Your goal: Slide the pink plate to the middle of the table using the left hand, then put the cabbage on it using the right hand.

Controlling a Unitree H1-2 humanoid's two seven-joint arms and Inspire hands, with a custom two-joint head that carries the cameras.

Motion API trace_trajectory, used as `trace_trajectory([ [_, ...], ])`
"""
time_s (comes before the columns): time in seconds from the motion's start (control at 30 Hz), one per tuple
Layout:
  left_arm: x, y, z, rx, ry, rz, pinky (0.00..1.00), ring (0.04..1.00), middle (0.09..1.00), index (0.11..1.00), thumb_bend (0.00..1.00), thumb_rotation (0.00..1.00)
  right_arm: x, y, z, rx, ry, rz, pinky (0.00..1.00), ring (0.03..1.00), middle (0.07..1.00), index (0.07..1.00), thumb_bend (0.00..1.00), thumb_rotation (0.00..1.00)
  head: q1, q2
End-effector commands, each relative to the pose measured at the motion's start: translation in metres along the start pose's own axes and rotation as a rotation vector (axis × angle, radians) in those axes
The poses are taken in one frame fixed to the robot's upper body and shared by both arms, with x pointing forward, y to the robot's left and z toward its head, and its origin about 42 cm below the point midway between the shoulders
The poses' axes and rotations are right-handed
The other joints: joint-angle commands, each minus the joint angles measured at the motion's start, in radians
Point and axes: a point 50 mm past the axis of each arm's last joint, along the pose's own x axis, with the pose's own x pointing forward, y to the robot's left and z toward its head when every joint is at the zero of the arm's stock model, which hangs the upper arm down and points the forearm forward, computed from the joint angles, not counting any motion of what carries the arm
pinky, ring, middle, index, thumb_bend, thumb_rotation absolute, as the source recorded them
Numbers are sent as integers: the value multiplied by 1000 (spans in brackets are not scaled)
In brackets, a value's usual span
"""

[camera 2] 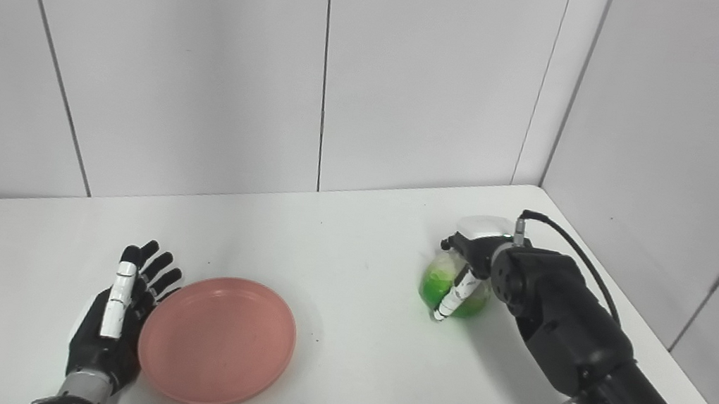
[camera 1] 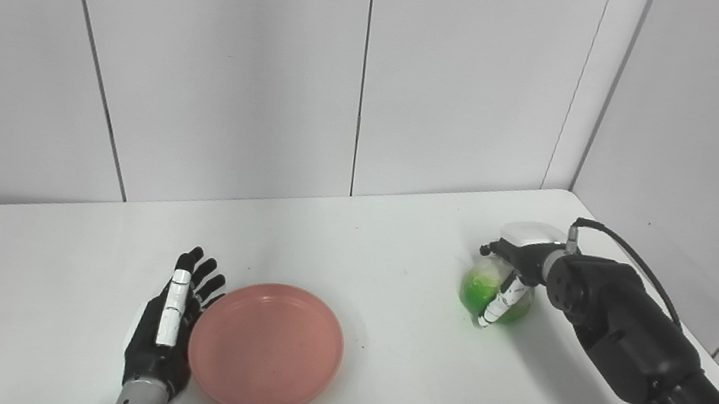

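On the white desk [camera 1: 395,250], near its front edge and left of centre, sits the pink plate [camera 1: 266,347], empty. Just beside its left rim lies the left hand [camera 1: 166,330], on its edge with fingers spread, holding nothing. Well apart to the right, near the corner of the walls, the right hand [camera 1: 511,274] wraps its fingers around the green cabbage [camera 1: 480,288], which rests on the desk.

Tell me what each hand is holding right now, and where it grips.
The right hand wraps the cabbage from its right side and top. The left hand holds nothing, lying open against the plate rim.
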Motion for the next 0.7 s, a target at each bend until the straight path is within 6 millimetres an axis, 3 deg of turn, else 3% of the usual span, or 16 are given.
trace_trajectory([
  [0.0,-1,-2,0,-12,10,2,839,883,917,914,777,849,4,11,-6,3,-7,58,664,887,943,855,1000,333,0,1],
  [0.17,-1,-3,1,-6,10,-3,829,881,919,916,775,857,6,15,-10,-12,-10,71,634,895,995,847,1000,335,5,2],
  [0.3,0,-2,1,-9,10,-6,841,889,924,913,773,856,8,19,-13,8,-16,42,636,866,972,824,1000,295,8,2],
  [0.37,1,-2,1,-12,11,-5,833,885,920,911,778,852,9,21,-13,23,-15,20,623,815,915,802,1000,249,8,3],
  [0.5,1,-2,2,-11,10,-6,837,890,922,912,779,854,9,24,-13,51,-36,-9,448,551,645,740,999,162,8,3],
  [0.67,2,-2,2,-7,13,-6,831,889,925,921,785,854,10,27,-14,95,-106,-10,384,465,582,712,930,117,8,3],
])
